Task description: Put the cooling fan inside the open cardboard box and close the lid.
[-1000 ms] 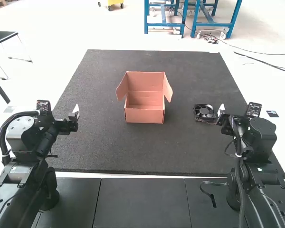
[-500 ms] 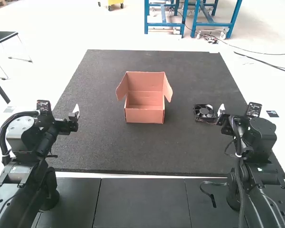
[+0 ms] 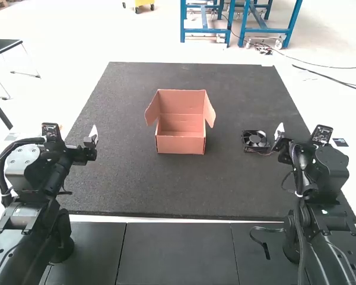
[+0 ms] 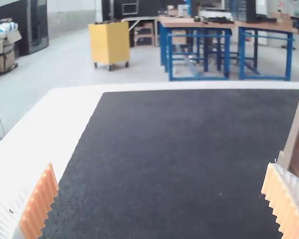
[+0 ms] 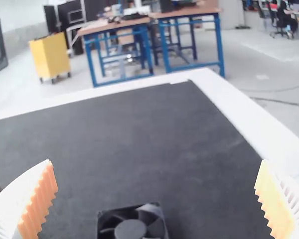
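We record the cooling fan (image 3: 256, 141) lying flat on the black mat (image 3: 124, 178), hub and blades facing up. It sits to the right of the cardboard box (image 3: 180, 129) and apart from it. The box stands upright near the middle of the mat with its top open. Its rear lid flap (image 3: 181, 102) stands up and the two side flaps splay outward.

Right gripper (image 3: 281, 142): it hangs over the right part of the mat, just beside the fan on the fan's right side, and is not touching it. In the right wrist view its white ribbed fingers (image 5: 2, 219) are spread wide, with the orange pads (image 5: 38, 199) turned inward. The fan lies close ahead of the fingers, in the gap between them and somewhat nearer one finger than the other. Bare mat separates the fan from both pads, so we log the fan as near the gripper but not grasped.

Left gripper (image 3: 91, 142): it hangs over the left edge of the mat, well apart from the fan, with the box standing between the two. In the left wrist view its fingers (image 4: 284, 204) are likewise spread wide over bare mat and grip nothing. A wall of the box shows just beyond one of them.
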{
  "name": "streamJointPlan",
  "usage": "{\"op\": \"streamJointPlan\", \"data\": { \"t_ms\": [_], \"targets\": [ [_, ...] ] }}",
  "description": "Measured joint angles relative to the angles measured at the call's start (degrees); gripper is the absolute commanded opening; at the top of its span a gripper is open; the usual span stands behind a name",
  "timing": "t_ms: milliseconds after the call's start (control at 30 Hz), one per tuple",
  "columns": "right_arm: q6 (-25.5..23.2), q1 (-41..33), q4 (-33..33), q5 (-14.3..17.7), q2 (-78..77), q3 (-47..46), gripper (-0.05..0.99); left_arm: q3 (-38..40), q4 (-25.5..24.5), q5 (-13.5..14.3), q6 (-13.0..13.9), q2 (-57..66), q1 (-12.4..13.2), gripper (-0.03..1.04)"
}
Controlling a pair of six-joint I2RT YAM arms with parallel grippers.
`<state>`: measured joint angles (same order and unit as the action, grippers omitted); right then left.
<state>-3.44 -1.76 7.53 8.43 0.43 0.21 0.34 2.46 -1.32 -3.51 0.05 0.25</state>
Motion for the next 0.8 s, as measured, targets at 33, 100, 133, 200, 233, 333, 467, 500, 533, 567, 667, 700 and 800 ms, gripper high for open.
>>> {"op": "streamJointPlan", "data": {
  "t_ms": [33, 100, 133, 200, 233, 333, 467, 500, 533, 567, 667, 700, 800],
  "targets": [
    [0.02, 0.00, 1.90, 0.00, -0.02, 0.00, 0.91, -0.02, 0.04, 0.02, 0.00, 0.00, 0.00, 0.96],
    [0.02, 0.00, 4.37, -0.02, -0.02, 0.11, 0.91, 0.00, 0.39, 0.02, 0.00, 0.00, 0.00, 0.96],
    [0.02, 0.00, 4.46, -0.04, -0.02, 0.11, 0.91, 0.00, 0.70, 0.02, 0.02, 0.00, 0.00, 0.96],
    [0.02, 0.02, 4.39, -0.09, 0.11, 0.24, 0.91, 0.00, 1.42, 0.02, 0.02, 0.00, 0.00, 0.96],
    [0.02, 0.00, 4.37, -0.11, 0.52, 0.59, 0.91, 0.00, 2.51, 0.02, 0.02, 0.00, 0.00, 0.96],
    [0.02, 0.02, 5.09, -0.20, 4.42, 3.21, 0.91, 0.28, 6.27, 0.00, 0.00, 0.04, 0.00, 0.96],
    [-0.46, 0.33, 5.53, -0.28, 14.69, 9.79, 0.91, 3.87, 5.62, 0.02, 0.02, 3.54, 0.00, 0.96],
    [-0.66, 0.42, 5.55, -0.26, 17.77, 11.78, 0.91, 5.33, 5.81, 0.02, 0.00, 5.46, 0.00, 0.96],
    [-0.87, 0.50, 5.60, -0.26, 20.83, 13.77, 0.91, 6.88, 5.97, 0.02, 0.00, 7.63, 0.00, 0.96],
    [-1.09, 0.55, 5.55, -0.28, 23.82, 15.63, 0.91, 8.50, 6.05, 0.02, 0.02, 10.08, 0.00, 0.96],
    [-1.53, 0.55, 3.65, -0.28, 31.30, 21.11, 0.91, 14.10, 6.40, 0.04, 0.00, 19.17, 0.02, 0.96],
    [-1.64, 0.55, 2.36, -0.26, 33.07, 22.84, 0.91, 16.20, 6.34, 0.04, 0.02, 22.38, 0.02, 0.96],
    [-2.45, 0.55, -2.99, -0.26, 37.16, 28.17, 0.91, 23.47, 4.15, 0.02, 0.00, 32.11, 0.02, 0.96]
  ]
}}
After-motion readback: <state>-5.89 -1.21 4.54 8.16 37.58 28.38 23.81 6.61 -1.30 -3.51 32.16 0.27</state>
